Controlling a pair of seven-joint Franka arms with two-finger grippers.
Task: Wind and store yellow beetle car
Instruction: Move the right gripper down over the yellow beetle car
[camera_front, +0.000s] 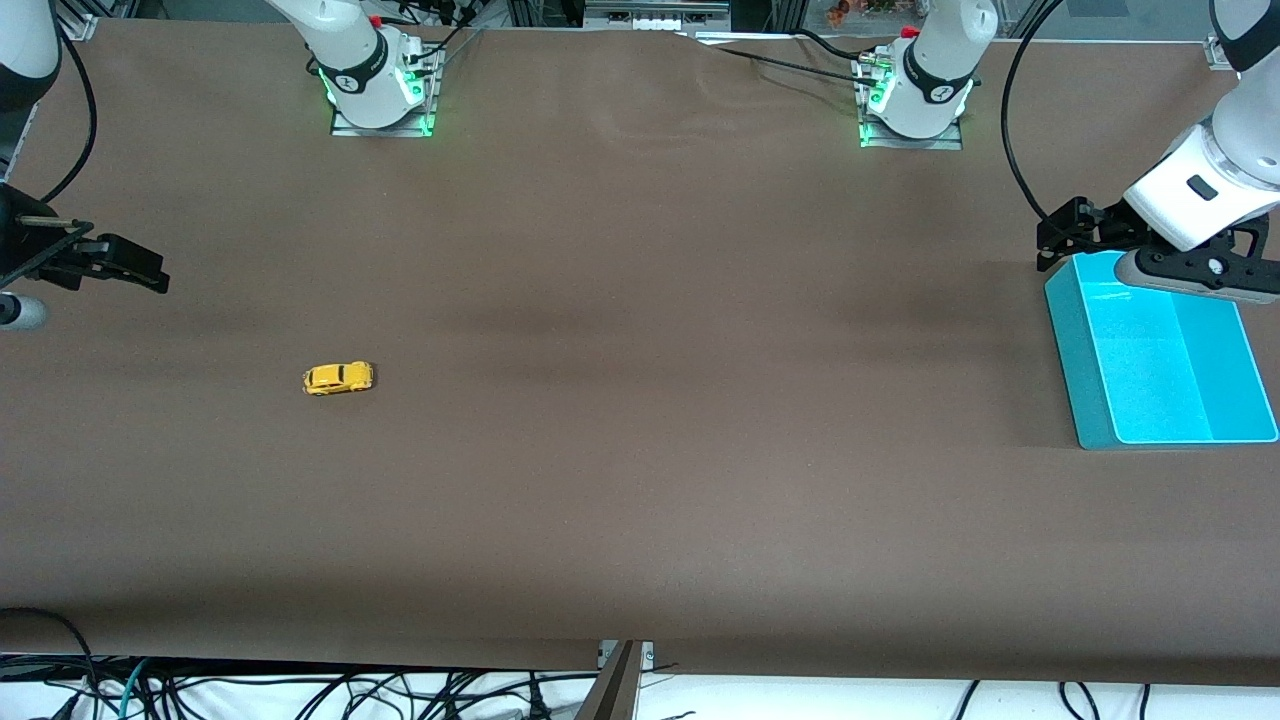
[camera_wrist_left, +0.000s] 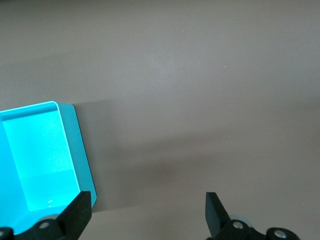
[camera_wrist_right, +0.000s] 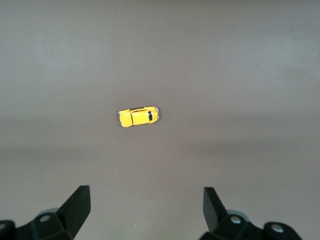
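Hovering wide open and empty, the right gripper (camera_wrist_right: 145, 212) faces the yellow beetle car (camera_front: 338, 378) ahead (ready to grab); the left gripper (camera_wrist_left: 148, 215), likewise open, waits beside the teal bin (camera_front: 1090, 400).

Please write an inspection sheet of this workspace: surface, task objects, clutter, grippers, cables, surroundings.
Surface: brown matte table cover, slightly rippled between the arm bases.
Job's things: tiny bright-yellow toy beetle car on its wheels toward the right arm's end; open teal plastic bin toward the left arm's end, nothing seen inside.
Clutter: nothing seen.
Grippers: right gripper open, empty, in the air above the car; left gripper open, empty, over the bin's edge.
Cables: black cables hang by the left arm; more lie below the table edge nearest the front camera.
Surroundings: metal frame rails and equipment above the bases.
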